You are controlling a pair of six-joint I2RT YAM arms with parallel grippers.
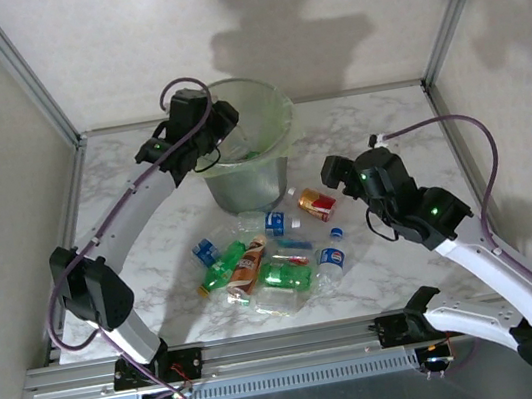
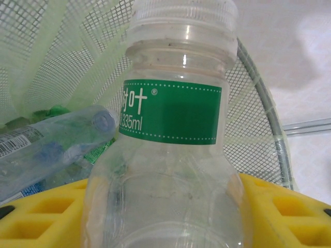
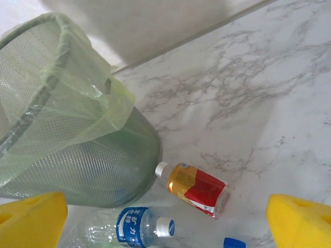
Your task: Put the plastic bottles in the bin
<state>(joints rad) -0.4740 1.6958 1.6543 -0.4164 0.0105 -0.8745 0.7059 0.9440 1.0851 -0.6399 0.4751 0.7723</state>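
Left claw (image 2: 165, 219) clamps the green-label bottle (image 2: 173, 113), bin (image 2: 51, 62) beneath it, ready for dropping. Right claw (image 3: 165, 219), apart, hangs over the red-label bottle (image 3: 194, 188).

A: Work surface?
B: White marble-pattern tabletop (image 1: 387, 130), grey veining, centre of frame.
A: Surround?
B: Plain white wall (image 1: 337, 6) along the top. Slanted metal post (image 1: 19, 69) upper left, second post (image 1: 456, 2) upper right. Aluminium rail (image 1: 289, 343) across the bottom.

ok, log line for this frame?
left hand: shut on green-label bottle, at bin mouth | right hand: open, near red-label bottle | pile of bottles on table
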